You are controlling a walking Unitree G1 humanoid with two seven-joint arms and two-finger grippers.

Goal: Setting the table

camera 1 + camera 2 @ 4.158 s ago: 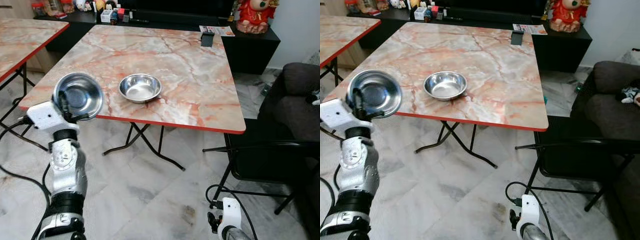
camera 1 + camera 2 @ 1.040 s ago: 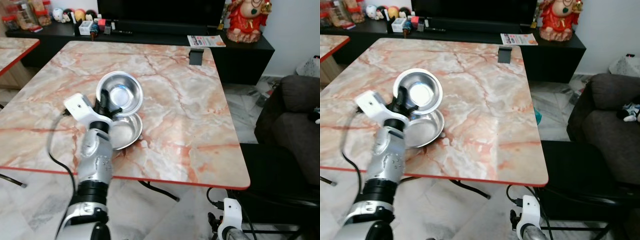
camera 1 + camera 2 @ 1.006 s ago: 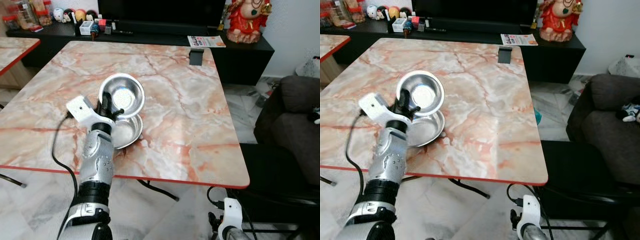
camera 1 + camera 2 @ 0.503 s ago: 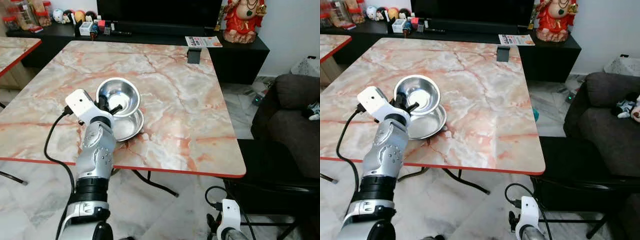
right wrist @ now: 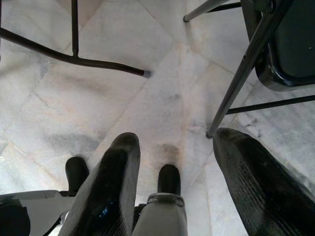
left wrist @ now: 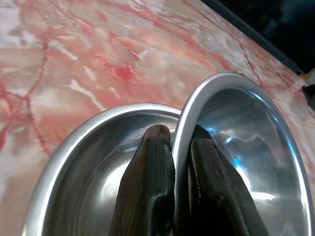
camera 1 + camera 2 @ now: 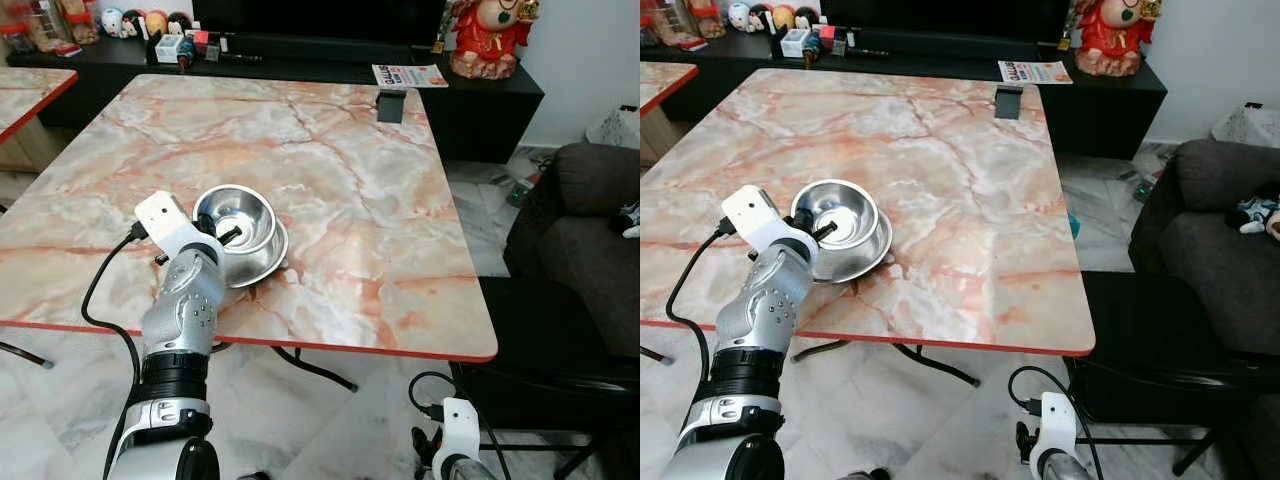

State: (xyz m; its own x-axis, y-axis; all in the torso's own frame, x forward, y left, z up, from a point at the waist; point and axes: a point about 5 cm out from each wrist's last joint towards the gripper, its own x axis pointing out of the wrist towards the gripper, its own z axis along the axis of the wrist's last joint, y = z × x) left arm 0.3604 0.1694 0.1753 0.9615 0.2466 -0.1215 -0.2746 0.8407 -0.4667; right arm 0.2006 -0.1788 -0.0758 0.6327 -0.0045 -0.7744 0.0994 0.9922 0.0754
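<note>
The left pincer (image 6: 172,196) pinches the upper bowl's (image 7: 236,217) rim, nesting it in the lower bowl (image 7: 262,262) on the table (image 7: 380,200) — better lowered level, then released gently. The right pincer (image 5: 172,196) hangs open, empty.

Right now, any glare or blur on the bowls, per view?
Left eye view: sharp; bright highlight inside the held bowl. Left wrist view: left gripper fingers soft, close to the lens, clamped on that bowl's rim; specular streaks in the lower bowl. Right wrist view: even light on the floor.

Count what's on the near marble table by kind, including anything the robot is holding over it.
Steel bowls: 2, a held bowl in the left gripper and a lower bowl beneath.
Black stand at the far edge: 1.
Total: 3.
</note>
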